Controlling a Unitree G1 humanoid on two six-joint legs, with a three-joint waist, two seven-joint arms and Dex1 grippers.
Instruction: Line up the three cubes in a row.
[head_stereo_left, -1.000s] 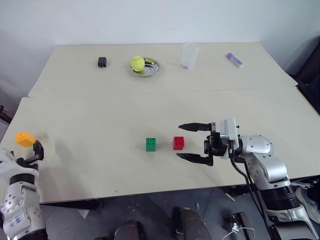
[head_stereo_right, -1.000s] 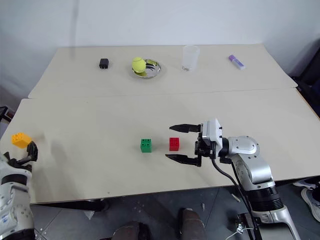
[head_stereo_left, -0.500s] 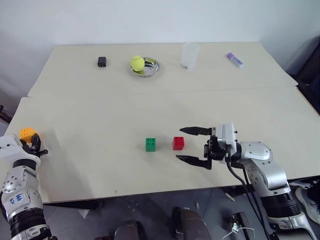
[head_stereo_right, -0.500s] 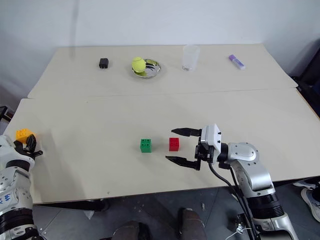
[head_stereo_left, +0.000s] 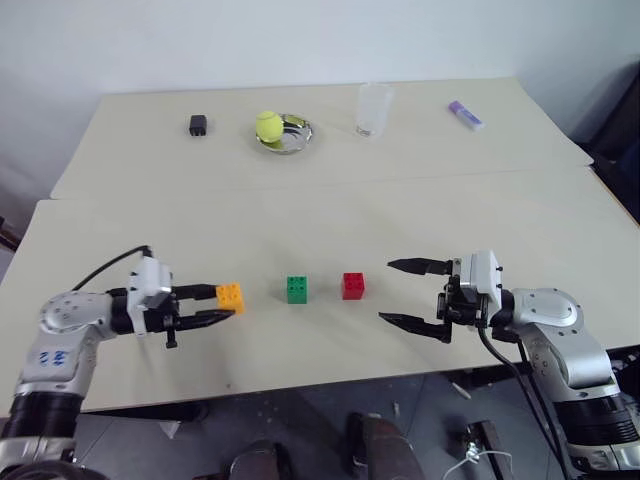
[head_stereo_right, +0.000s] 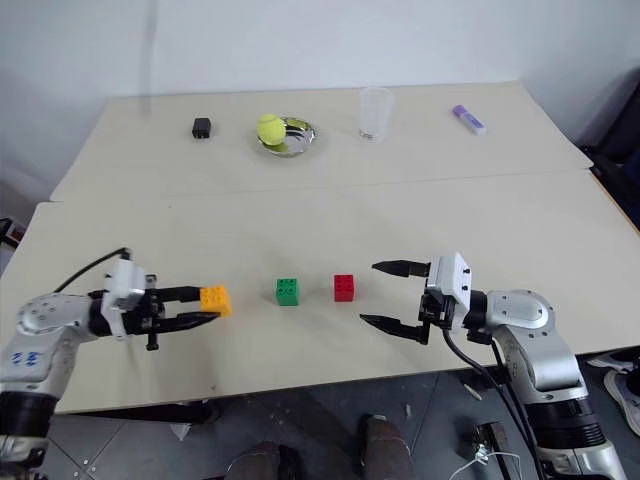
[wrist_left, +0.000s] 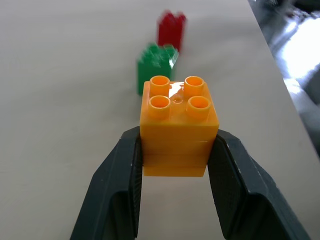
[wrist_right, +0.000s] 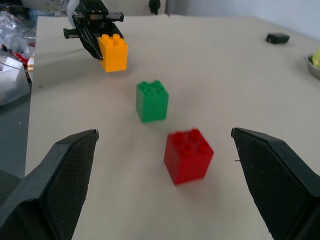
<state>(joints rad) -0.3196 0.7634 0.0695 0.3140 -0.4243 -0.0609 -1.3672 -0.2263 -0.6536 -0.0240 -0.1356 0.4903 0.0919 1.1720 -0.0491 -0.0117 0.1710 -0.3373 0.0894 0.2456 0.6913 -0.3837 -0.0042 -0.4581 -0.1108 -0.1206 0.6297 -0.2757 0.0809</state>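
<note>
Clamping the orange-yellow cube by its sides, the left gripper holds it left of the green cube, possibly just off the worktop. Each studded cube carries four round knobs. Right of green sits the red cube; beyond it the right gripper gapes wide, empty.

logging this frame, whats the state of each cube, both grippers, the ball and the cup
orange-yellow cube: upright, clamped in the left gripper
left gripper: shut on the orange-yellow cube
green cube: upright on the table, free
red cube: upright on the table, free
right gripper: open, holding nothing
tennis ball: resting in the metal dish
clear cup: upright
</note>
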